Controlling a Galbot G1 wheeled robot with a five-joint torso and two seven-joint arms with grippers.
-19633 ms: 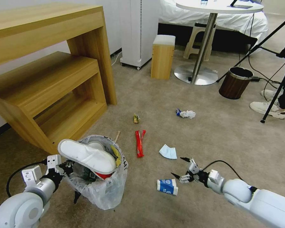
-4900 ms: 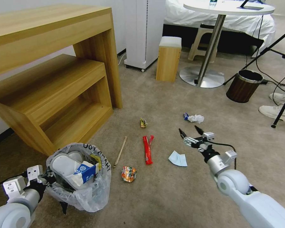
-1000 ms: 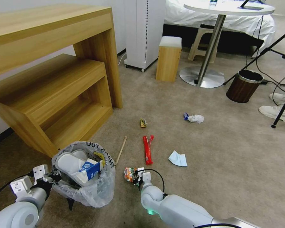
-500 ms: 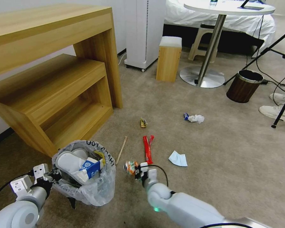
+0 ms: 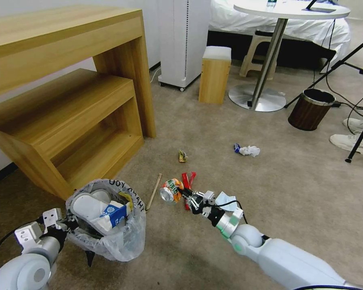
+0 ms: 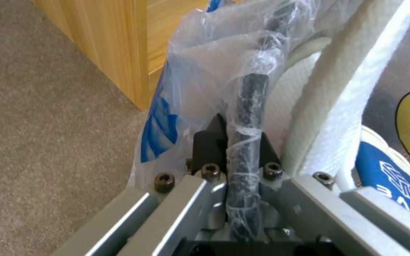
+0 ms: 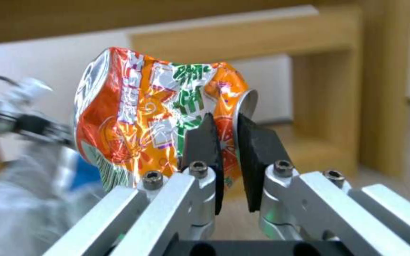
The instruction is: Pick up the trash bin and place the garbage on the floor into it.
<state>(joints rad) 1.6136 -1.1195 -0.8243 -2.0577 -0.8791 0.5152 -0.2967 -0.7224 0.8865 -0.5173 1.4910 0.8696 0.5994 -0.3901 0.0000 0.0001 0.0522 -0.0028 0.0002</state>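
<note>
The trash bin [image 5: 105, 225] is a small round dark bin lined with a crinkled clear plastic bag with black lettering along its rim, standing at the near left on the beige carpeted floor [image 5: 302, 193], just in front of the wooden shelf unit [image 5: 68, 108]. Inside it lie white slippers [image 5: 84, 203], a blue-and-white carton [image 5: 113, 212] and something yellow. The left gripper [image 5: 70, 227] is at the bin's near-left edge, its fingers [image 6: 205, 142] clamped together on the dark rim through the plastic. The right gripper [image 5: 185, 194] is raised above the floor to the right of the bin, its fingers pinched on the rim of a crushed orange can [image 5: 171, 190] with green and white print and a silver end, held in the air. On the floor beyond lie a wooden stick [image 5: 154, 191], a red wrapper [image 5: 187, 179] partly hidden behind the gripper, a pale blue scrap [image 5: 226, 198], a small yellow-green wrapper [image 5: 182, 156] and a white crumpled tissue [image 5: 249, 150] further right. A brown wood-grain bin [image 5: 311, 109] stands far right. Compared with half a second earlier, the orange can is higher and further from the robot, and the right arm has stretched out further; the trash bin and the left gripper are where they were.
</note>
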